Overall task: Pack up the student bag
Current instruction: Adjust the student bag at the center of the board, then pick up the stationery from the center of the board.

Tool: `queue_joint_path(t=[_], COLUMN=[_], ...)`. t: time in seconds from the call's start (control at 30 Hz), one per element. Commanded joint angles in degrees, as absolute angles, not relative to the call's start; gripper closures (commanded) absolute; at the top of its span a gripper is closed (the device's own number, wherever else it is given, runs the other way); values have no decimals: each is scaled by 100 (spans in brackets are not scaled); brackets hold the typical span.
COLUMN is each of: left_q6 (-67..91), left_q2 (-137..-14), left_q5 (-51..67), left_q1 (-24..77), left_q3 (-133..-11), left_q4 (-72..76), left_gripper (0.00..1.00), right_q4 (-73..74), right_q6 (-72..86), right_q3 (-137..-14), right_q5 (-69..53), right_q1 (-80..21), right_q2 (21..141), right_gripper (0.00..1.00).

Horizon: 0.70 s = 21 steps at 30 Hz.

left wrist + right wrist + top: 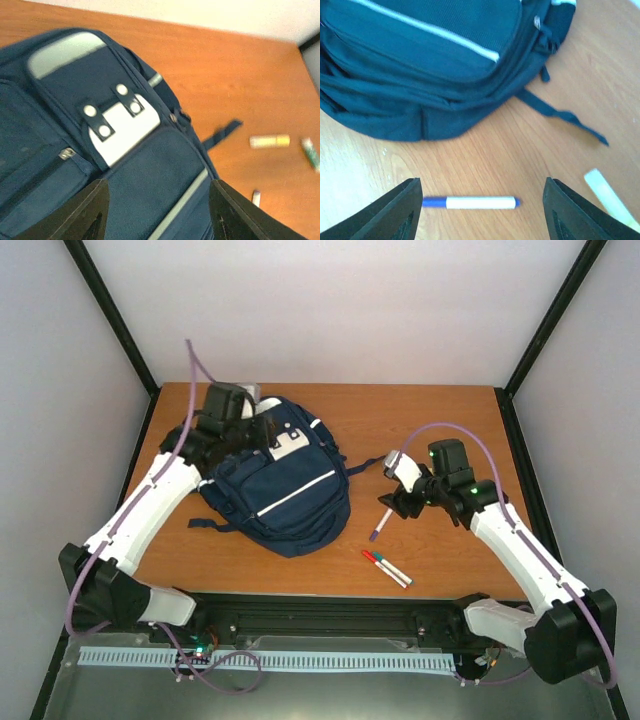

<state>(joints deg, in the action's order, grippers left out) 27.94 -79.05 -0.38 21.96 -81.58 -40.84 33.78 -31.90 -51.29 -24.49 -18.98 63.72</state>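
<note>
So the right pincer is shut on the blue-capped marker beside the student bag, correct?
No. The right pincer is open, hovering over the blue-capped marker beside the student bag; the marker lies on the table. The right wrist view shows this.

The left wrist view is blurred, cuts the student bag (160,170) at its left and bottom edges, shows only the tips of the left fingers (92,212), and clips a green-and-white marker (311,154) at the right edge. In the right wrist view the bag runs off top and left, the blue-capped marker (470,202) seems to tuck its left end behind one of the right fingers (400,215), and a pale stick (606,195) is cut short at lower right. From above, the left arm (215,425) covers the bag's top end and the left fingers; the right fingers are in view.
</note>
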Motion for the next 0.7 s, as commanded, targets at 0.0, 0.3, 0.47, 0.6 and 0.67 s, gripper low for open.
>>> queue_joint_path(t=[0.0, 0.3, 0.47, 0.6, 0.67], left_q6=[1525, 458, 539, 526, 569], left_q2=[-8041, -8837, -9372, -10087, -10346], left_q5=[72, -1876, -2764, -3286, -3298], left_q1=[2872, 5069, 5243, 5308, 5325], left_q3=[-7819, -7500, -7512, -7855, -7950], left_q4=[-4302, -4741, -4759, -5026, -5095], left_gripper=[43, 39, 41, 42, 39], right_q4=[4036, 3597, 3404, 3513, 3507], right_q6=[-3394, -2696, -2712, -2732, -2736], right_q3=[-5217, -5008, -4741, -4693, -4713], right_q5=[-1659, -1822, -1729, -2117, -2057], right_q1=[-1818, -1132, -1011, -1011, -1011], right_q2=[6587, 6690, 6522, 6510, 6565], right_gripper=[34, 34, 34, 33, 33])
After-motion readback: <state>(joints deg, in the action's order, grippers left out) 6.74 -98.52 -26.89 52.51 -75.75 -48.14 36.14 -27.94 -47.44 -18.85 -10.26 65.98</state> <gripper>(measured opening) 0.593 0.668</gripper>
